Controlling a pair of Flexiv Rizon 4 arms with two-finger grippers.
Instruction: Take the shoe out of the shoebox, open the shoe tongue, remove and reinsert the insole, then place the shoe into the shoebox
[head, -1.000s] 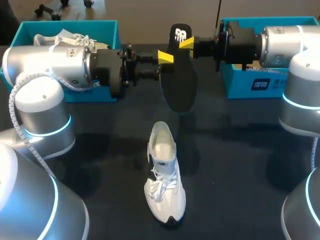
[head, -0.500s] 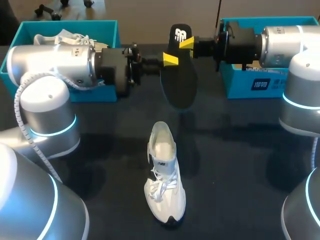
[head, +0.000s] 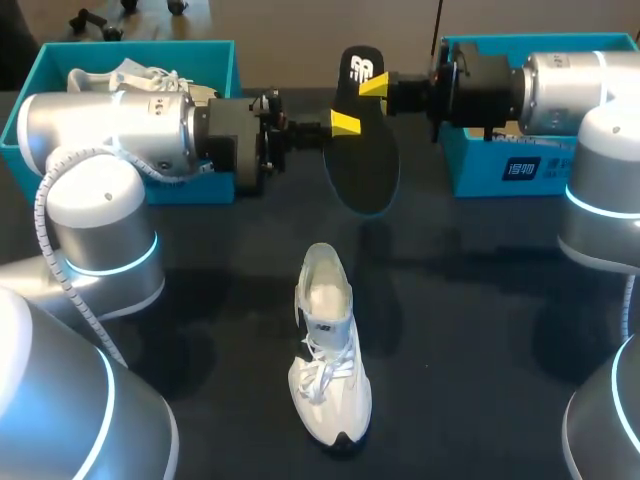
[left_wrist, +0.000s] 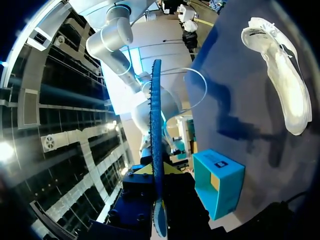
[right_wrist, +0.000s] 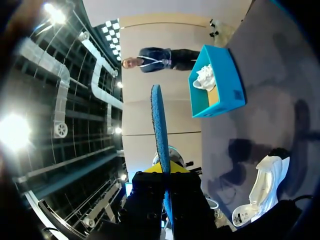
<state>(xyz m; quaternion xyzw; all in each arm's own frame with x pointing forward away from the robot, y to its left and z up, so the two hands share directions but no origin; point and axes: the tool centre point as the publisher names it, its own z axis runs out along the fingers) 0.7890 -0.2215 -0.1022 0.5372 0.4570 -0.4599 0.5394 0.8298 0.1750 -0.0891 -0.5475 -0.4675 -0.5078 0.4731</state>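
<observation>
Gripping insole (head: 362, 165) with both left hand (head: 345, 122) and right hand (head: 373, 86) near desk's (head: 480, 300) far edge; may buckle or drop under uneven pull.

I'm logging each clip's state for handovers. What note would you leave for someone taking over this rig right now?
Left gripper: shut on the flat black foam insole, at its side edge.
Right gripper: shut on the insole's logo end; the insole hangs in the air between both arms.
White lace-up sneaker: upright on the dark table, no insole inside.
Left teal cardboard shoebox and right teal cardboard shoebox: at the far corners.
Done: sneaker out, insole removed.
Left: reinsert insole, box the sneaker.
</observation>
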